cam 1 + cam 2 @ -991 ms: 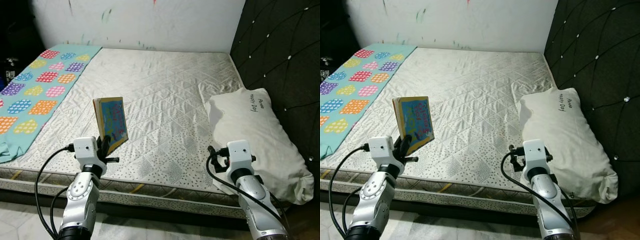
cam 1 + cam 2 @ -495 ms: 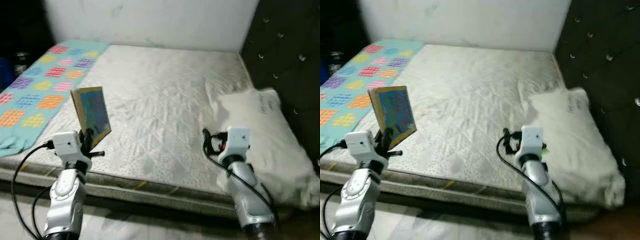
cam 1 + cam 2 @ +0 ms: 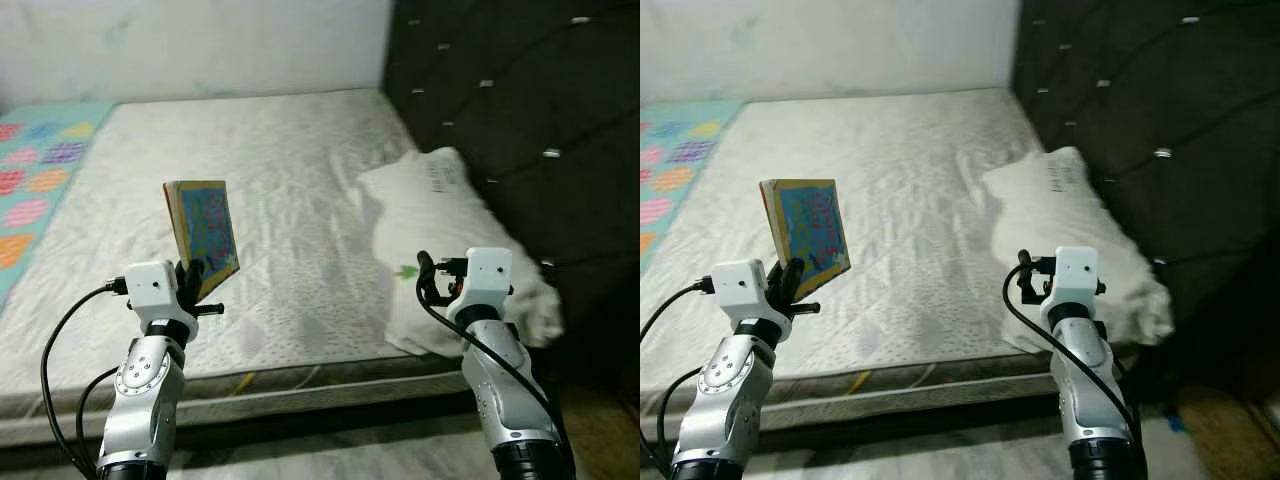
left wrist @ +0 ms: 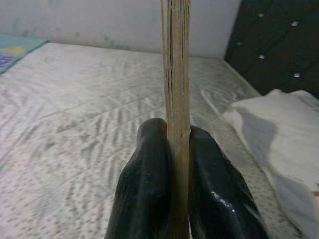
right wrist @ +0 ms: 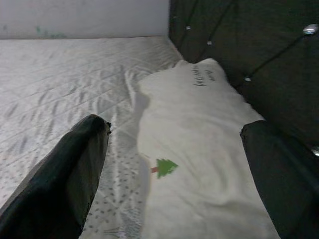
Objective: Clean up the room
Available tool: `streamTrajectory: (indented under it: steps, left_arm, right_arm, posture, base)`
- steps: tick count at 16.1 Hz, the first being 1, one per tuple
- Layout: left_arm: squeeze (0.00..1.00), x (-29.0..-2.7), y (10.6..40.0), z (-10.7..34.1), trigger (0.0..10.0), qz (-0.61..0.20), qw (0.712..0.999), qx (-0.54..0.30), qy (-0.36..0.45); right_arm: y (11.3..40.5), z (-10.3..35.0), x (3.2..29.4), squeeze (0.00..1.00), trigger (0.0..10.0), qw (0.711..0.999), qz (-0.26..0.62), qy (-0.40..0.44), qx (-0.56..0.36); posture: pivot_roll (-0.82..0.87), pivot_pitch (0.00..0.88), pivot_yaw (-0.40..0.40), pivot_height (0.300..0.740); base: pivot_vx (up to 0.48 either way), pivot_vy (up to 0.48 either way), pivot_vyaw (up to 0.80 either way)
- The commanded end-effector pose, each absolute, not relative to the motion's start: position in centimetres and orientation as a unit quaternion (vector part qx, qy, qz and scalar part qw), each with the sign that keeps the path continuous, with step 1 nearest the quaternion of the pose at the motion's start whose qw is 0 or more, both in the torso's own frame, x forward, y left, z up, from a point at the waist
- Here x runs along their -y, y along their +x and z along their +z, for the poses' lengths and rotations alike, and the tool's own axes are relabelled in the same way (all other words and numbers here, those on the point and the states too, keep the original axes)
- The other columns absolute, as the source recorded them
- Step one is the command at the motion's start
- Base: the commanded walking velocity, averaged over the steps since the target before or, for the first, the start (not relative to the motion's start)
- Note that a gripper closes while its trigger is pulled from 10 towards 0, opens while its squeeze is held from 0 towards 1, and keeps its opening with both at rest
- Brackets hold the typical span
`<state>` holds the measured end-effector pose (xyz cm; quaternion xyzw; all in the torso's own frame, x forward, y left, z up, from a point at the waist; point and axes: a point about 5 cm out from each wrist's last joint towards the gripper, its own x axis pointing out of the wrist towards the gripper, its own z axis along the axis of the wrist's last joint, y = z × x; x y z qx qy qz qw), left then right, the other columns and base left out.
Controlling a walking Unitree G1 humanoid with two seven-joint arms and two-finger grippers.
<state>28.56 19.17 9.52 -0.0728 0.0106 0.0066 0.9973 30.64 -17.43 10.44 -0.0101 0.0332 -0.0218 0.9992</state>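
You are facing 1 bed (image 3: 300, 330) with a quilted off-white mattress cover (image 3: 290, 170), its near edge just in front of both arms; behind it runs a pale wall (image 3: 200, 45) with faint smudges, and on your right stands 1 dark tufted headboard (image 3: 500, 110) dotted with shiny buttons; a strip of pale floor (image 3: 900, 455) shows below the bed. At the far left edge of the mattress lies 1 teal blanket (image 3: 40, 160) with coloured patches, partly cut off by the frame. You have 1 white pillow (image 3: 440, 230) lying against the headboard side, with a line of dark script near its top and a small green tree mark (image 5: 166, 167) lower down; it reaches the near edge of the mattress.

You have 1 book (image 3: 203, 235), held upright above the near left part of the mattress, its colourful blue cover facing right and its page edges toward you; your left gripper (image 4: 177, 144) pinches its lower edge, 1 black finger (image 4: 147, 184) pressed on each side of the pages, which the left wrist view shows edge-on.

Your right gripper (image 5: 174, 149) hovers over the near end of the pillow, its 2 fingers (image 5: 65, 174) spread wide with nothing between them; the tree mark sits between them in the right wrist view.
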Motion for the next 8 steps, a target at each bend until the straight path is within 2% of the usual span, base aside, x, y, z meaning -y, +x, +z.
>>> streamTrajectory:
  steps: [1, 8]
  left_arm:
    - [0.00, -19.47, 28.86, 11.00, 10.0, 0.006, 0.998, 0.018, -0.067]
    - [0.00, -19.02, 29.03, 11.34, 10.0, -0.021, 0.997, 0.027, -0.070]
  right_arm:
    - [30.84, 10.59, 17.27, 0.00, 10.0, 0.999, -0.021, -0.004, -0.031]
    - [30.90, 10.70, 17.47, 0.00, 10.0, 0.999, -0.028, -0.006, -0.026]
  posture:
    - [0.04, 0.000, 0.049, 0.740]
    - [0.04, 0.000, 0.056, 0.740]
  base:
    - [0.000, 0.000, 0.00]
    - [0.000, 0.000, 0.00]
